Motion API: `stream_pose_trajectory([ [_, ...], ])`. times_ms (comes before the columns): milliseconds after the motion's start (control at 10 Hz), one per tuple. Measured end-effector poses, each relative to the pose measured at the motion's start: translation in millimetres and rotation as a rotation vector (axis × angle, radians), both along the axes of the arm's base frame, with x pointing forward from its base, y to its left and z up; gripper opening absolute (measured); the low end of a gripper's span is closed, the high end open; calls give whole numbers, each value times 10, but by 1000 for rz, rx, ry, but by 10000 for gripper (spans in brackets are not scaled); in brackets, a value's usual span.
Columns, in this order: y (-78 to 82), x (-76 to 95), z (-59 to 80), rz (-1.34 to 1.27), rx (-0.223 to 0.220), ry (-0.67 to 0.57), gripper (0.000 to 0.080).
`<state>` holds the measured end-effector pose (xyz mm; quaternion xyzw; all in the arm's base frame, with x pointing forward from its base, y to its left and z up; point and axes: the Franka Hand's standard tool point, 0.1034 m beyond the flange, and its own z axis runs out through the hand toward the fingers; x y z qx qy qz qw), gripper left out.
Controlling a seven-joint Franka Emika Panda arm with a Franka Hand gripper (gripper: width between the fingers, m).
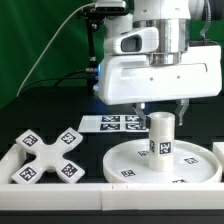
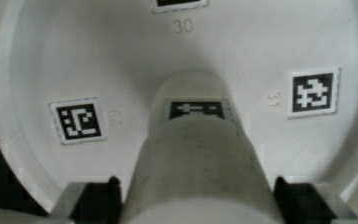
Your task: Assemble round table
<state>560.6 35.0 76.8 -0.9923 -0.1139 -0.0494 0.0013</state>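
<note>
Jaws flank post (image 2: 194,165); contact unclear.

The white post (image 2: 197,165) stands on the round disc (image 2: 43,60). The gripper (image 2: 197,195) has one dark fingertip on each side of the post. From the post, disc tags (image 2: 78,120) lie at nine, two and twelve o'clock.

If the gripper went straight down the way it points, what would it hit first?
The upright post, which stands on the round disc right under the open gripper. The jaws look wide enough to pass either side of it, though depth is unclear.
</note>
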Motion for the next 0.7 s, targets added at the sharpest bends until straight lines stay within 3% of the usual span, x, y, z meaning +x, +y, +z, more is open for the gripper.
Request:
stream_pose_trajectory([
  [700, 62, -17, -11, -881, 74, -35, 406],
])
